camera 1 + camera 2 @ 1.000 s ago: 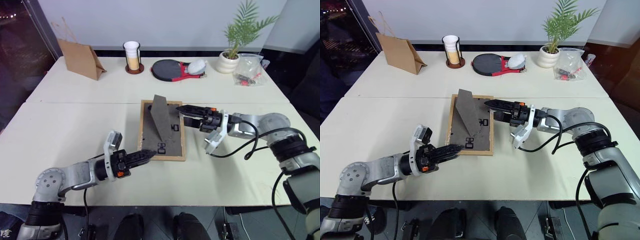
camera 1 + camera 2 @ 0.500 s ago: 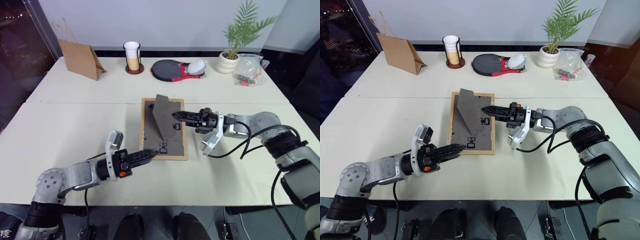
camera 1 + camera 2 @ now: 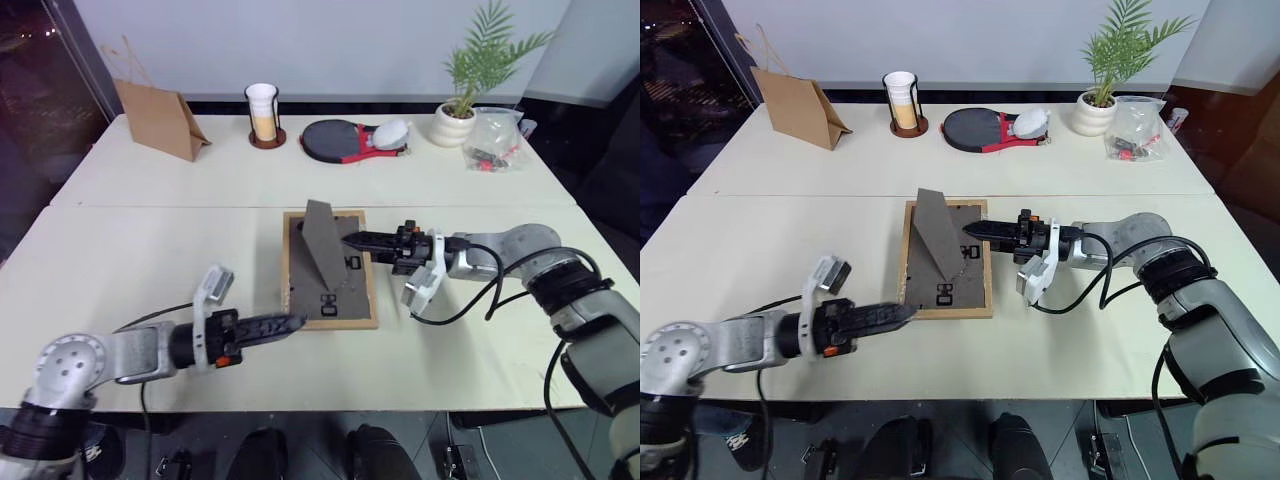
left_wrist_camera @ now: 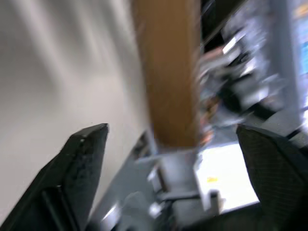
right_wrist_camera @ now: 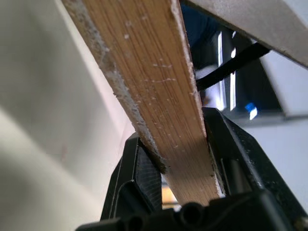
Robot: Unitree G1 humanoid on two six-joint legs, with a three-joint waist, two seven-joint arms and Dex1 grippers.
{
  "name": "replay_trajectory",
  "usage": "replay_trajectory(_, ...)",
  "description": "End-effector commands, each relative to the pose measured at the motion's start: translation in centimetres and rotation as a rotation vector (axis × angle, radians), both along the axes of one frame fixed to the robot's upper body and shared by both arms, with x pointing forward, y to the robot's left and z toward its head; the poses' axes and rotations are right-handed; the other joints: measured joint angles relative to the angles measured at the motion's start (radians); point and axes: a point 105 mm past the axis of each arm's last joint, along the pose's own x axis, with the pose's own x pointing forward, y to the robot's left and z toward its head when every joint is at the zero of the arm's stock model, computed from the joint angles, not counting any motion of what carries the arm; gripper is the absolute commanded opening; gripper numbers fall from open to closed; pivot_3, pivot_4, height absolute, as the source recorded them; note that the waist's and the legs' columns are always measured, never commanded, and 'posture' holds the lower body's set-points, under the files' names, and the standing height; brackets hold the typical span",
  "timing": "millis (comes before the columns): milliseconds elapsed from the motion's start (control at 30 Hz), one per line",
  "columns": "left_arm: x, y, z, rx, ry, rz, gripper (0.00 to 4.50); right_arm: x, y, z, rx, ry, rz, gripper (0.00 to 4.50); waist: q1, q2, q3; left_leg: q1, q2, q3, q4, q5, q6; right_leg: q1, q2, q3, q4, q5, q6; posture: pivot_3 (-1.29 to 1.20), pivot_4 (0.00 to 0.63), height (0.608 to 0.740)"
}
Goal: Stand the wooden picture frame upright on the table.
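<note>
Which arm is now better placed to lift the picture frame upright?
The right. Its end effector is already shut on the wooden picture frame at its edge, while the left end effector is open beside the frame's near corner.

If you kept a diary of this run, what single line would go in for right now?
small light-wood picture frame: held up above pale cream table, stand folded out | right gripper: clamped on frame's edge | left gripper: open, beside frame's near corner

Right pincer [image 3: 352, 239] clamped, left pincer [image 3: 290, 324] spread wide.
</note>
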Motion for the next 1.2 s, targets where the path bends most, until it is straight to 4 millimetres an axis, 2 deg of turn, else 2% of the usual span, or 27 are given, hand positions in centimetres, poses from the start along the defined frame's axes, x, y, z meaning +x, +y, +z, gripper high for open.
replay_trajectory(33, 1.0, 3.2, 1.4, 0.119, -0.166, -0.003, 4.45, 0.5, 0.1, 0.9, 0.093, 0.247, -0.064, 1.05, -0.008, -0.001, 0.0, 0.001, 0.0, 0.0, 0.0, 0.0, 0.0, 0.001, 0.0, 0.0, 0.0, 0.0, 0.0, 0.0, 0.15, 0.74)
replay_trajectory(100, 2.1, 5.0, 1.7, 0.185, -0.24, 0.02, 4.45, 0.2, 0.3, 1.1, 0.14, 0.474, -0.116, 1.05, -0.01, -0.001, 0.0, 0.002, 0.0, -0.002, 0.0, -0.001, 0.001, 0.004, -0.001, -0.002, 0.0, 0.0, 0.0, 0.0, 0.15, 0.74)
replay_trajectory(200, 3.8, 6.3, 2.2, 0.233, -0.327, 0.058, 4.45, -1.5, 1.1, 2.1, 0.184, 0.997, -0.104, 1.05, -0.009, 0.001, 0.001, 0.002, 0.001, -0.004, 0.0, -0.001, 0.003, 0.006, -0.005, -0.004, 0.0, 0.0, 0.0, 0.0, 0.15, 0.74)
replay_trajectory(300, 4.8, 6.6, 2.5, 0.236, -0.373, 0.068, 4.45, -3.0, 1.4, 3.1, 0.202, 1.369, -0.046, 1.05, -0.014, 0.001, 0.001, 0.002, 0.001, -0.006, 0.0, -0.002, 0.003, 0.005, -0.006, -0.006, 0.0, 0.0, 0.0, 0.0, 0.15, 0.74)
replay_trajectory(367, 5.1, 6.4, 2.7, 0.232, -0.397, 0.064, 4.45, -4.5, 1.1, 3.0, 0.15, 1.645, 0.015, 1.05, -0.014, 0.001, 0.001, 0.002, 0.001, -0.006, 0.0, -0.002, 0.003, 0.005, -0.006, -0.007, 0.001, 0.0, 0.0, 0.0, 0.15, 0.74)
replay_trajectory(433, 5.2, 6.1, 2.6, 0.23, -0.407, 0.055, 4.45, -4.8, 0.8, 2.2, 0.122, 1.815, 0.035, 1.05, -0.012, 0.001, 0.001, 0.002, 0.001, -0.006, -0.001, -0.002, 0.003, 0.005, -0.006, -0.007, 0.001, 0.0, -0.001, 0.0, 0.15, 0.74)
replay_trajectory(533, 5.1, 5.7, 2.4, 0.228, -0.415, 0.034, 4.45, -4.0, 0.4, 0.3, 0.125, 1.92, 0.016, 1.05, -0.013, 0.001, 0.001, 0.001, 0.001, -0.006, -0.001, -0.002, 0.003, 0.003, -0.007, -0.007, 0.001, -0.001, -0.002, 0.0, 0.15, 0.74)
replay_trajectory(667, 5.0, 5.3, 2.4, 0.235, -0.426, 0.014, 4.45, -2.9, 0.5, -2.2, 0.123, 1.952, -0.023, 1.05, -0.011, 0.001, 0.001, -0.002, 0.001, -0.005, -0.001, -0.002, 0.003, -0.001, -0.006, -0.007, 0.001, -0.001, -0.002, 0.0, 0.15, 0.74)
replay_trajectory(900, 4.9, 4.6, 2.2, 0.234, -0.428, 0.001, 4.45, -1.5, 1.1, -5.0, 0.116, 1.982, -0.051, 1.05, -0.012, 0.001, 0.001, -0.002, 0.001, -0.004, 0.0, -0.002, 0.003, -0.001, -0.004, -0.007, 0.002, -0.001, -0.001, 0.0, 0.15, 0.74)
replay_trajectory(1133, 4.7, 4.2, 2.1, 0.227, -0.424, 0.01, 4.45, -1.5, 0.8, -7.3, 0.091, 2.065, -0.082, 1.05, -0.014, 0.001, 0.001, -0.002, 0.001, -0.004, 0.0, -0.002, 0.003, -0.001, -0.003, -0.006, 0.003, 0.0, -0.001, 0.0, 0.15, 0.74)
replay_trajectory(1200, 4.6, 4.2, 2.1, 0.225, -0.424, 0.013, 4.5, -1.4, 0.5, -7.5, 0.095, 2.074, -0.089, 2.06, -0.014, 0.001, 0.001, -0.001, 0.001, -0.004, 0.0, -0.002, 0.003, -0.001, -0.003, -0.006, 0.003, 0.0, -0.001, 0.0, 0.15, 0.74)
